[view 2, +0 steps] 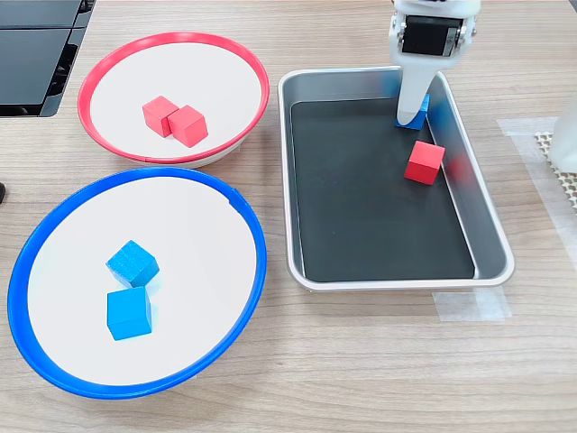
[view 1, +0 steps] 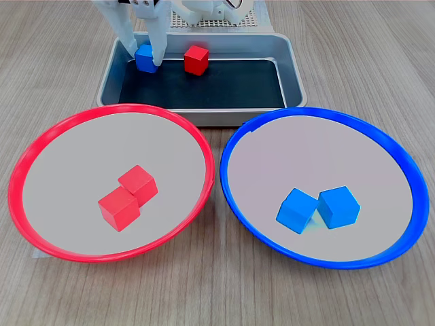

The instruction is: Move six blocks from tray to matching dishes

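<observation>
My gripper [view 1: 145,60]: down in the tray's far corner, on the first exterior view's left; fingers [view 1: 126,34] straddle the blue block, one each side. Looks closed onto it, gap no wider than the cube. In the second exterior view one white finger [view 2: 411,90] covers most of that cube.
Blue block in tray [view 1: 144,58]: between my fingers, sitting at floor level near the rim; can't tell if it's lifted at all.
Red block in tray [view 1: 196,60]: just beside the blue one, apart from it, not touching my fingers.
Tray [view 1: 292,75]: behind both dishes in the first exterior view; rest of the dark floor holds only those 2 cubes.
Red dish [view 1: 41,146]: on the first exterior view's left, w/ 2 red blocks [view 1: 128,197] touching each other near the centre.
Blue dish [view 1: 401,170]: on the first exterior view's right, rim nearly touching the red dish; 2 blue blocks [view 1: 319,208] inside, leaning together.
Table [view 1: 380,61]: wood-grain top, everything rests on it.
Tape [view 2: 469,305]: clear strip on the table by the tray's near edge in the second exterior view.
</observation>
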Controlling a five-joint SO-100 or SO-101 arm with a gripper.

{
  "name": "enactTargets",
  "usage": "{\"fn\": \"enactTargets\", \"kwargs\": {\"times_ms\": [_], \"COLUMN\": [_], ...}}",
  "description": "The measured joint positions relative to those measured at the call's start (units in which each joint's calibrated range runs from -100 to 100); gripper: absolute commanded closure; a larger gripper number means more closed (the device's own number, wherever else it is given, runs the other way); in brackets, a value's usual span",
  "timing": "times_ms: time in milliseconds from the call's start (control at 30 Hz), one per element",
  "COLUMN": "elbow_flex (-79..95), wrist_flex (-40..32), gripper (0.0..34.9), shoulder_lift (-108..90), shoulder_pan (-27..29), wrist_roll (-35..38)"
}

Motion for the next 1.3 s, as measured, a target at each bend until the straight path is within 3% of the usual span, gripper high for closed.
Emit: {"fn": "enactTargets", "kwargs": {"times_ms": [67,100,200,333,367,467,500,533,567,600,667,767,800,900,967,1100,1167,1300], "elbow_flex": [-3.4,-12.1,-26.6,-52.3,-60.4,-65.2,-65.8,-65.7,-65.2,-64.9,-62.8,-59.9,-58.1,-53.8,-50.8,-40.7,-34.0,-18.4], "wrist_flex": [3.2,9.1,16.1,15.8,13.1,9.2,6.7,4.2,0.9,0.1,-3.2,-4.1,-2.7,2.0,5.6,17.7,18.7,14.8], "gripper": [34.8,34.8,34.8,34.8,34.7,34.1,31.4,23.5,20.6,16.9,13.5,14.4,17.2,32.2,34.6,34.6,34.5,25.0], "shoulder_lift": [0.0,1.2,5.0,17.4,22.6,28.5,30.8,32.3,33.9,34.2,34.4,34.6,33.3,28.1,24.6,12.8,7.2,-1.4], "shoulder_pan": [-3.5,-9.7,-16.5,-28.8,-31.8,-35.4,-37.2,-38.6,-39.7,-40.0,-40.2,-41.1,-41.1,-38.9,-37.3,-29.5,-24.6,-17.0], "wrist_roll": [-2.1,-7.5,-16.8,-32.2,-36.7,-39.5,-40.0,-40.1,-40.1,-40.1,-39.4,-37.5,-36.5,-33.9,-32.0,-24.5,-20.6,-13.9]}}
